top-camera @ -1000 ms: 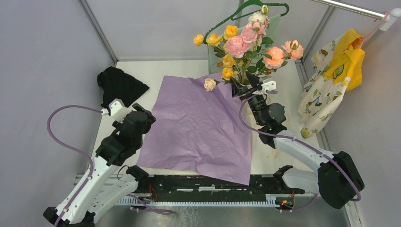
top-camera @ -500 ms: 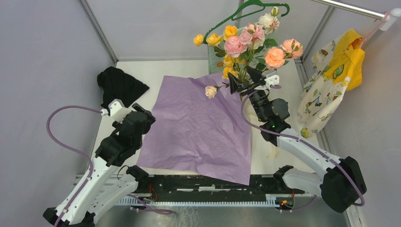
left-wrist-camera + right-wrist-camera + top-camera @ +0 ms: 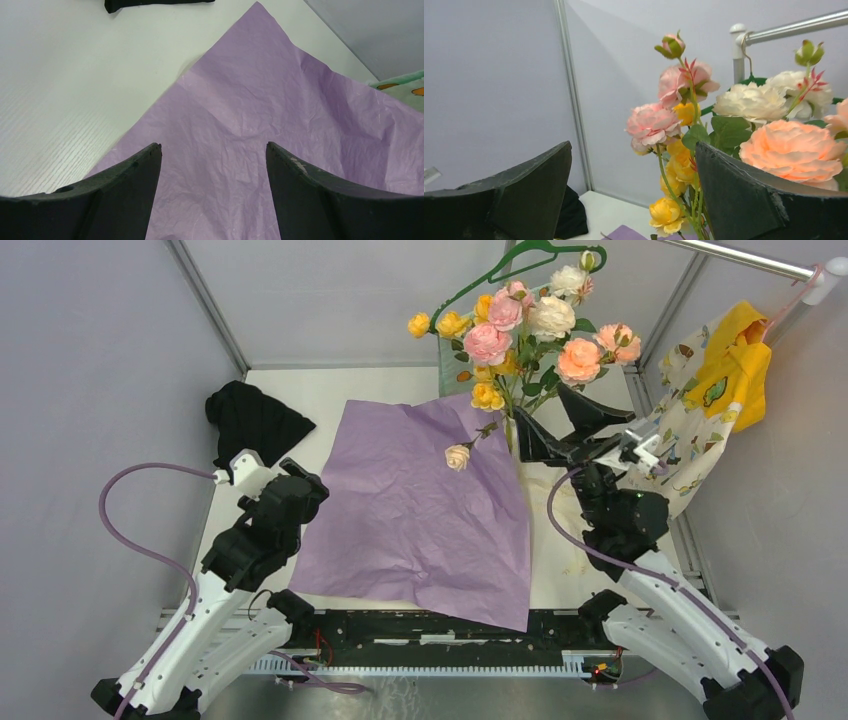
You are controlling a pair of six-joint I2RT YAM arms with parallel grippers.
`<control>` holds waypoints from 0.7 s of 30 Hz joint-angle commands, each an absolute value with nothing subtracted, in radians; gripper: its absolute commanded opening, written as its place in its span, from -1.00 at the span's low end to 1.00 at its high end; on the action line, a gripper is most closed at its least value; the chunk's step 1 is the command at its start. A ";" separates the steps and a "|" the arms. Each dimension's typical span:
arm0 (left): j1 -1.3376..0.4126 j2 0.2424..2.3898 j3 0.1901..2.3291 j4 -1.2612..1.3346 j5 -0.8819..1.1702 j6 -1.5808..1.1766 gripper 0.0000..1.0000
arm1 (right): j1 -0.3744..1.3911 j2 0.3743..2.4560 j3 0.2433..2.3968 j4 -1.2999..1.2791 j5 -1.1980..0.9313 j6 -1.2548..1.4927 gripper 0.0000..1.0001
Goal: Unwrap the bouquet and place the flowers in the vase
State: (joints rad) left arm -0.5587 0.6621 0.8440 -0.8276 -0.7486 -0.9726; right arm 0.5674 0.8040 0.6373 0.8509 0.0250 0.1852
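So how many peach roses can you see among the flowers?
2: a peach rose on the right of the flowers, another just right of it; more may be hidden.

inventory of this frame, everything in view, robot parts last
crinkled purple wrapping paper: 1 sheet, purple, spread flat mid-table
long-stemmed artificial roses: 1 upright bunch, pink, yellow, peach and cream, at the paper's far right corner; the vase under them is hidden
drooping rose: 1, cream, hanging out over the paper
crumpled black cloth: 1, black, far left of the table
plastic hanger: 1, green, behind the blooms
patterned child's garment: 1, cream and yellow, hanging from the rail on the right
metal rail: 1, silver, top right
table: 1, white
left gripper: open, over the paper's left edge
right gripper: open, beside the stems, holding nothing
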 commanded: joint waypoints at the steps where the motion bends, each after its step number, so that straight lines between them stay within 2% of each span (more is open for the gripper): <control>1: -0.560 0.660 0.850 -0.785 -0.759 -0.949 0.64 | 0.570 0.729 0.627 0.847 0.003 0.227 0.96; 9: -0.560 0.646 0.854 -0.787 -0.750 -0.946 0.64 | 0.571 0.669 0.708 0.669 -0.049 0.274 0.96; 14: -0.560 0.644 0.874 -0.787 -0.760 -0.931 0.64 | 0.571 0.721 0.830 0.446 -0.111 0.294 0.96; 21: -0.561 0.656 0.913 -0.787 -0.762 -0.910 0.64 | 0.598 0.782 0.857 0.332 -0.201 0.280 0.96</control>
